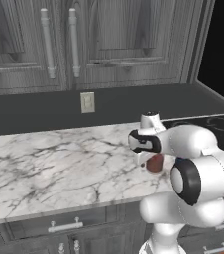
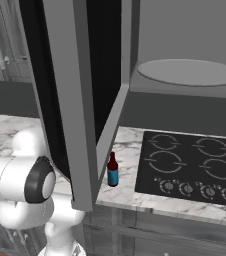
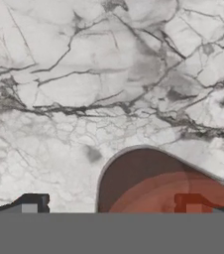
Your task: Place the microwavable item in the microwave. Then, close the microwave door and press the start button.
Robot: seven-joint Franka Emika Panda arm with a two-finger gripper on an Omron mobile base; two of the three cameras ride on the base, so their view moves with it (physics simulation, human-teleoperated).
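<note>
Gripper: the gripper (image 3: 111,207) points straight down at the counter; one dark squared fingertip (image 3: 28,204) stands clear of the cup on one side, the other fingertip shows reddish through the glassy rim, so the fingers straddle the cup's wall. Whether they press on it I cannot tell.
Microwavable item: the reddish-brown cup (image 3: 158,186) sits right under the hand, round-mouthed, with a thin clear rim and a smooth dark-brown inside; in the left base view the cup (image 1: 155,162) stands on the counter just below the wrist, partly hidden by the arm.
Counter: white marble countertop (image 1: 49,163) with grey veins, polished and flat, spreading away from the hand on all sides.
Microwave: grey smooth interior with a round, flat turntable plate (image 2: 189,72), well above and to the side of the hand.
Microwave door: the microwave door (image 2: 67,90) is swung open, a grey frame around a near-black window.
Bottle: slim bottle (image 2: 113,171) with blue label and red neck, upright beside the black glass stovetop (image 2: 190,167).
</note>
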